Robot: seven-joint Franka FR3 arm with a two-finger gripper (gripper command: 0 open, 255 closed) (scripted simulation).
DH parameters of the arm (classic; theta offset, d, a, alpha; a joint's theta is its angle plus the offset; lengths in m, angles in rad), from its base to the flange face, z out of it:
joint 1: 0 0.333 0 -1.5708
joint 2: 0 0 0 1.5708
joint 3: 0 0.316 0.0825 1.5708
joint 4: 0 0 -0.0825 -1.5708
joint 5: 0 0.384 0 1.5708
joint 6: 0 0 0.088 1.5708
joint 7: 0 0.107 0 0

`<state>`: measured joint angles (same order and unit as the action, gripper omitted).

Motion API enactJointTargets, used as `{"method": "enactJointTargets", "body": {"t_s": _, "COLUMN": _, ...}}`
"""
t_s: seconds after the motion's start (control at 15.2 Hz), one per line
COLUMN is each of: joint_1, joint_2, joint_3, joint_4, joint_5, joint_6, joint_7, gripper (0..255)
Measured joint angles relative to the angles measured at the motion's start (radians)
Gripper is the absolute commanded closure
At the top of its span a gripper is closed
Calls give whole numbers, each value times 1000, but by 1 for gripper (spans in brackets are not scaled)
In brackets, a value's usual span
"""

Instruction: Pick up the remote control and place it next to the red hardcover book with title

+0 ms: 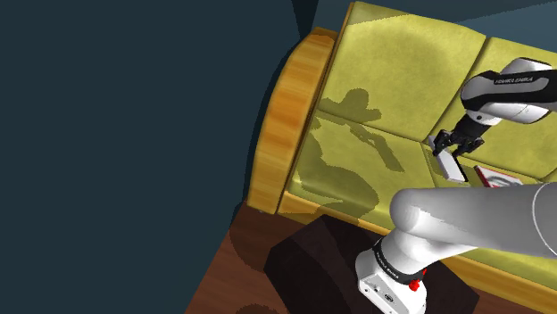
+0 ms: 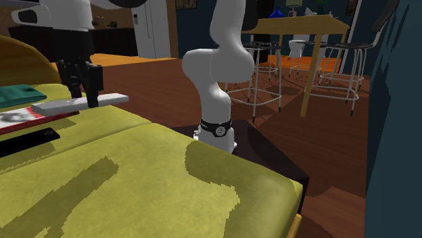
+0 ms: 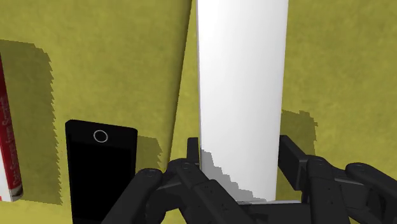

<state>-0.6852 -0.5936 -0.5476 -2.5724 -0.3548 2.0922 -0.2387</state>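
White remote control (image 3: 242, 95) sits clamped in the black tool (image 3: 240, 159), held level just above the yellow sofa (image 3: 331, 63) seat (a black phone (image 3: 98, 172) lies on the cushion beside it), near the red book (image 2: 17, 118).

Bare sofa cushion (image 3: 337, 63) beside black phone (image 3: 100, 175), book (image 3: 7, 140)

White arm (image 2: 216, 61), dark joint bands, red base mark; black 2-finger tool (image 3: 240, 159).

Yellow sofa (image 1: 402, 80), wooden floor (image 2: 155, 88), dining table (image 2: 297, 26)
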Motion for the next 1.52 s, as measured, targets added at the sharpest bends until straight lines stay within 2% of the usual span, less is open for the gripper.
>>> {"method": "enactJointTargets", "body": {"t_s": 0.86, "joint_1": -175, "joint_2": -102, "joint_3": -222, "joint_4": 34, "joint_5": -147, "joint_6": -72, "joint_7": -309, "gripper": 255}}
{"method": "enactJointTargets", "body": {"t_s": 1.32, "joint_1": -192, "joint_2": -59, "joint_3": -389, "joint_4": 145, "joint_5": -185, "joint_6": -81, "joint_7": -494, "gripper": 255}}
{"method": "enactJointTargets", "body": {"t_s": 1.52, "joint_1": -178, "joint_2": -30, "joint_3": -474, "joint_4": 203, "joint_5": -192, "joint_6": -76, "joint_7": -575, "gripper": 255}}
